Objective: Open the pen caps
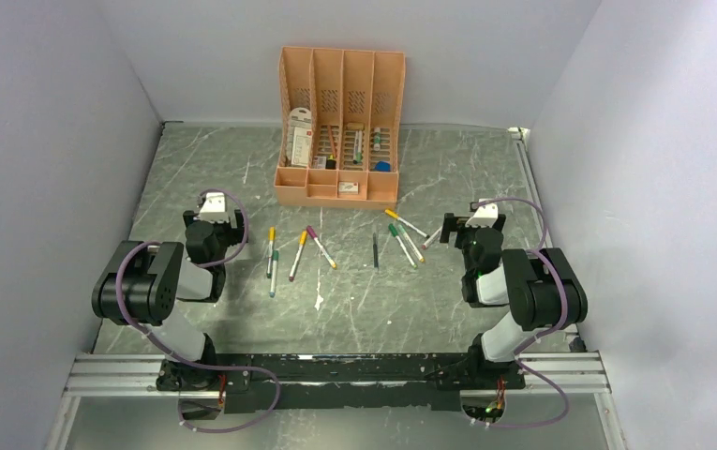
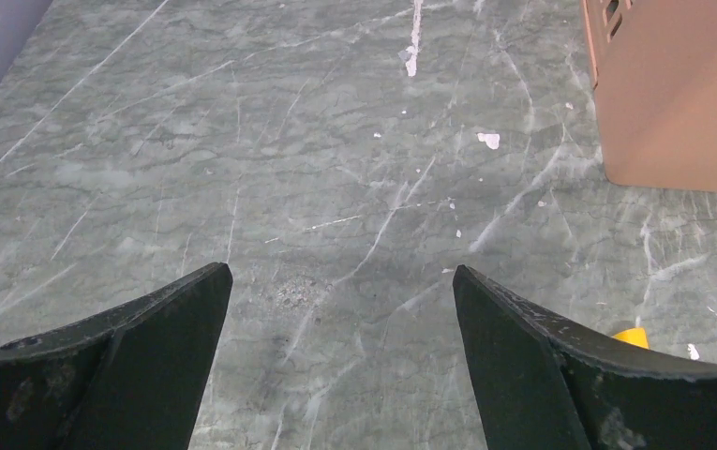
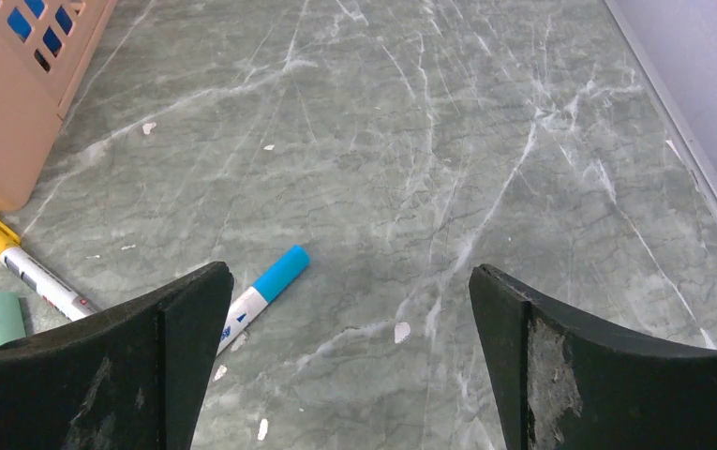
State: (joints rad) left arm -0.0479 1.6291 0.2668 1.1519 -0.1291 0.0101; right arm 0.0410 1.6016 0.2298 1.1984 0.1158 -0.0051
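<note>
Left fingers (image 2: 148, 375) and right fingers (image 3: 139, 375) spread wide, holding nothing.
Orange organiser (image 1: 336, 199) holds packets (image 1: 300, 136); pens (image 1: 296, 255) lie on the surface (image 1: 232, 159); both arms (image 1: 143, 281) bent low.

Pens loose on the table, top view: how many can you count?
9 pens: four left, one dark in the middle, four right. The organiser may hold more.
</note>
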